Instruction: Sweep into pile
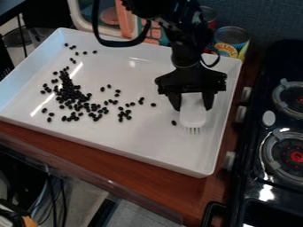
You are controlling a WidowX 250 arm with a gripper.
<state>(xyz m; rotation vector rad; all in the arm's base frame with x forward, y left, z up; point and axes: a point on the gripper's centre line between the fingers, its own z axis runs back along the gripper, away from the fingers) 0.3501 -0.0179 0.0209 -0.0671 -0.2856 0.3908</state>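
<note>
While black beans (70, 94) lie loosely heaped toward nine o'clock in tray (130, 139), my pincer (192, 107) grips white brush (193, 118) toward three.

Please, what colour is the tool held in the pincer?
White; the rounded, plastic-looking tool with short prongs shows best in the camera view.

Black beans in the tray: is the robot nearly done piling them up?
Partly done, it seems: many small black beans bunch up at the picture's left in the white rectangular tray. The black end effector holds a white brush-like tool. To do: gather loose beans toward the middle, and a lone bean near the tool.
</note>
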